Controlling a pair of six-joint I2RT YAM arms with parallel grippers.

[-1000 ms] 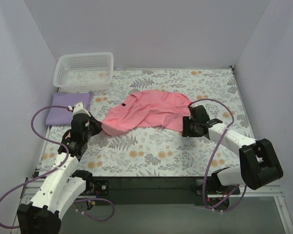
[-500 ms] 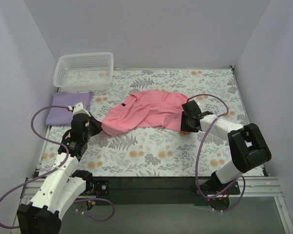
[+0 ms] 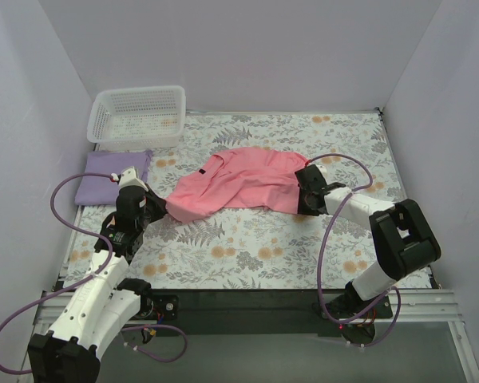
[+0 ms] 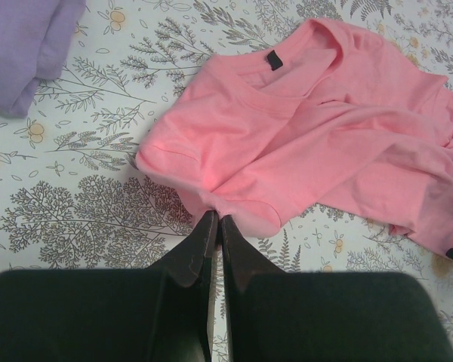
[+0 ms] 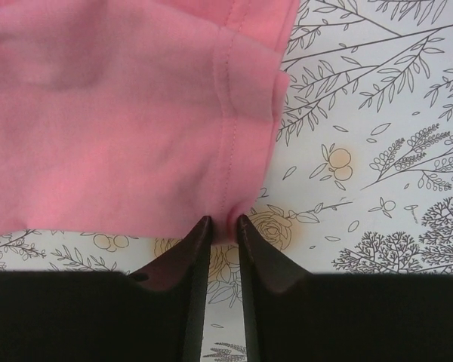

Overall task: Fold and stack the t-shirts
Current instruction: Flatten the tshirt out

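Note:
The salmon-pink t-shirt [image 3: 239, 183] lies crumpled across the middle of the floral cloth, collar and black tag facing up [image 4: 274, 60]. My left gripper [image 3: 158, 207] is shut on the shirt's lower left edge [image 4: 216, 204]. My right gripper [image 3: 302, 199] is pinched on the shirt's hemmed right edge [image 5: 228, 204], with cloth between the fingertips. The lavender-purple t-shirt [image 3: 112, 175] lies folded at the far left; its corner also shows in the left wrist view [image 4: 23, 45].
A white lattice basket [image 3: 137, 116] stands at the back left, just behind the purple shirt. The floral tablecloth [image 3: 247, 255] covers the table. Side walls stand close on the left and right.
The right arm has swung in and its gripper has closed on the pink shirt's right edge. The left arm has not moved.

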